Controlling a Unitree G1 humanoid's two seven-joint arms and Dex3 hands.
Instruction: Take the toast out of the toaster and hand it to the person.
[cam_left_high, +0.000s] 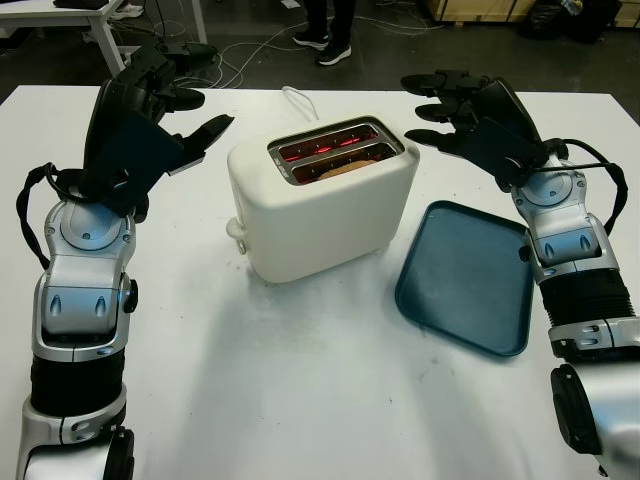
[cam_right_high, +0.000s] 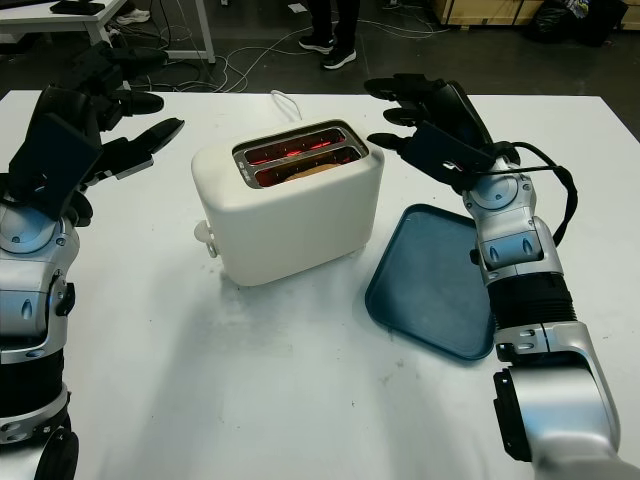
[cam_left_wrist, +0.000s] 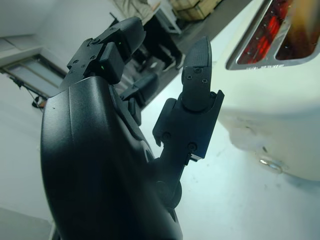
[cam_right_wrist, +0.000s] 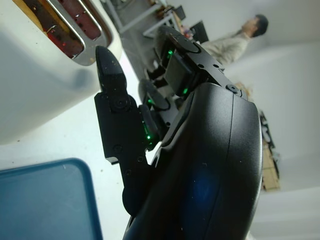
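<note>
A cream two-slot toaster stands in the middle of the white table, its slots glowing red. A brown slice of toast sits low in the nearer slot. My left hand hovers open to the left of the toaster, high above the table. My right hand hangs open just right of the toaster's top, holding nothing. The toaster's slots appear close to my left hand in the left wrist view, and its wall beside my right hand in the right wrist view.
A dark teal tray lies flat on the table right of the toaster. A person's legs stand beyond the far table edge. The toaster's white cord trails off behind it. Cables cover the floor beyond.
</note>
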